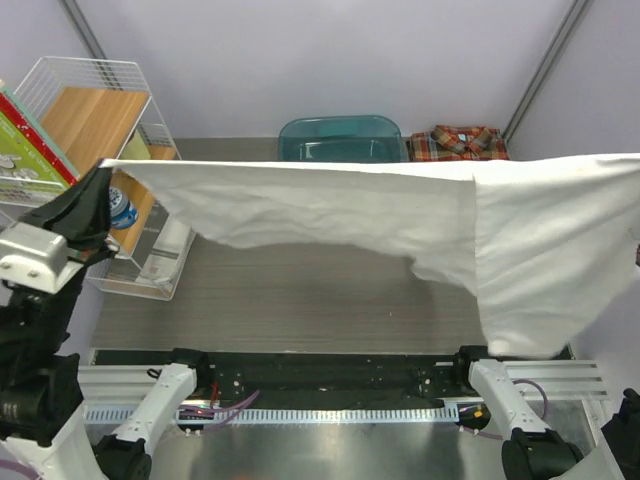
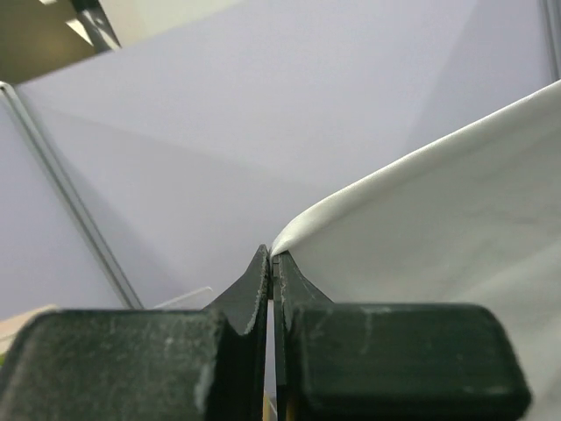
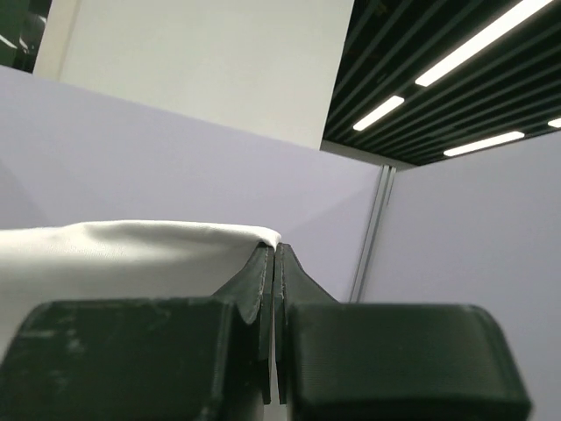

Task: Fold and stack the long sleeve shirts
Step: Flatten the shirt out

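Note:
The white long sleeve shirt (image 1: 330,210) hangs stretched in the air across the whole table, its top edge level. My left gripper (image 1: 98,178) is shut on its left corner, and the left wrist view shows the cloth (image 2: 438,237) pinched at the fingertips of the left gripper (image 2: 272,256). My right gripper (image 3: 275,249) is shut on the other end of the shirt (image 3: 114,246); in the top view it lies past the right edge. The plaid shirt (image 1: 458,142) lies folded at the back right of the table.
A teal tub (image 1: 340,138) stands at the back centre, next to the plaid shirt. A white wire rack (image 1: 90,100) with wooden shelves and a clear bin stands at the left. The grey table top (image 1: 280,300) lies under the hanging shirt.

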Available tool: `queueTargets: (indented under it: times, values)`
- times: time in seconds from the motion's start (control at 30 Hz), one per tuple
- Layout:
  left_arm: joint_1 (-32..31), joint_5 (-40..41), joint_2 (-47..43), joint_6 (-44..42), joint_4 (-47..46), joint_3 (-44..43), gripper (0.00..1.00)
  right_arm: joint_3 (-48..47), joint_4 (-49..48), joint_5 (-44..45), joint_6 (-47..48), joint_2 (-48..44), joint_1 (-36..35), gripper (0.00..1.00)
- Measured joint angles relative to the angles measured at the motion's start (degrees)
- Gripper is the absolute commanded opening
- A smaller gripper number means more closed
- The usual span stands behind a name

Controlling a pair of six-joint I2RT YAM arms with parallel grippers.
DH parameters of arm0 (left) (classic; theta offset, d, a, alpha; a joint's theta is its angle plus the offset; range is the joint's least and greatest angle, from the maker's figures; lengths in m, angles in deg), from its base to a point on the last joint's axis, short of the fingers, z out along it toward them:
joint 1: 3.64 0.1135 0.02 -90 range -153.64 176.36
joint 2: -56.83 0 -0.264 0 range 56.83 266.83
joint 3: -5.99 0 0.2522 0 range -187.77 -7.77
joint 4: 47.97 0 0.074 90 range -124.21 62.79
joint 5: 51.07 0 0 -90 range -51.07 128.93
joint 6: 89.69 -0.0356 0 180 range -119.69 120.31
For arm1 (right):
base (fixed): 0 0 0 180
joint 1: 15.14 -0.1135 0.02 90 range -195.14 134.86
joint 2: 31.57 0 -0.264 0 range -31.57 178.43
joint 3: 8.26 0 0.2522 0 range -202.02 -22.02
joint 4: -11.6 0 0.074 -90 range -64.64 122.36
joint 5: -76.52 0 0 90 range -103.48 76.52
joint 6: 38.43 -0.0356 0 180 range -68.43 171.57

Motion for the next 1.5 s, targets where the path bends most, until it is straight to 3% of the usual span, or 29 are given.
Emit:
queueTargets:
  times: [0.17, 0.3, 0.43, 0.67, 0.7, 0.77, 0.8, 0.83, 0.9, 1.0, 1.03, 1.07, 1.27, 1.4, 1.5]
  values:
    - [0.0, 3.2, 5.9, 0.7, -3.8, -9.3, 0.0, -6.2, -4.4, -1.3, 0.3, 6.4, 0.0, 0.01]
    - [0.0, 5.1, 12.6, -0.4, -7.7, -8.0, 0.0, -6.0, -8.5, -2.2, 0.7, 15.7, 0.0, 0.01]
    - [0.0, 6.0, 17.2, -2.0, -12.1, 6.6, 0.0, 7.8, -10.8, -3.4, 0.7, 21.3, 0.0, 0.01]
    - [0.0, 5.9, 30.9, -5.2, -18.1, 34.8, 0.0, 44.4, -12.3, -5.5, 1.4, 27.7, -0.8, 0.02]
    - [0.0, 5.9, 32.9, -6.1, -19.2, 38.2, 0.0, 48.2, -12.5, -5.4, 1.8, 29.0, -1.2, 0.09]
    - [0.0, 5.9, 37.7, -8.0, -20.3, 41.8, 0.05, 52.7, -13.3, -4.9, 2.7, 32.3, -2.4, 0.34]
    - [0.0, 6.1, 40.0, -8.6, -20.7, 41.9, 0.09, 53.4, -14.1, -4.7, 2.9, 34.1, -2.9, 0.41]
    - [0.0, 6.6, 42.8, -9.4, -21.4, 41.4, 0.23, 53.3, -14.9, -3.9, 3.4, 36.7, -3.6, 0.48]
    - [0.1, 8.4, 50.1, -10.4, -20.9, 36.4, 0.32, 49.7, -15.7, -2.0, 4.3, 43.8, -4.6, 0.5]
    - [0.6, 10.3, 57.8, -10.5, -18.6, 27.1, 0.68, 39.1, -12.0, 1.1, 4.8, 53.7, -5.1, 0.67]
    - [0.9, 10.4, 58.7, -10.3, -17.3, 25.0, 0.72, 36.0, -10.8, 1.9, 4.9, 55.8, -5.0, 0.7]
    - [1.1, 10.4, 58.8, -10.1, -16.0, 23.2, 0.72, 33.6, -9.2, 2.2, 5.2, 57.0, -4.6, 0.75]
    - [1.7, 6.0, 52.1, -9.9, -5.9, 20.9, 0.73, 28.7, 6.9, 0.0, 7.2, 52.8, -1.0, 0.77]
    - [0.4, 1.0, 44.4, -11.8, 1.3, 26.1, 0.74, 26.9, 22.1, -5.0, 8.9, 50.1, 2.1, 0.75]
    - [-4.4, -1.5, 39.0, -14.0, 6.8, 32.1, 0.75, 28.2, 33.4, -9.2, 11.1, 49.8, 5.2, 0.73]
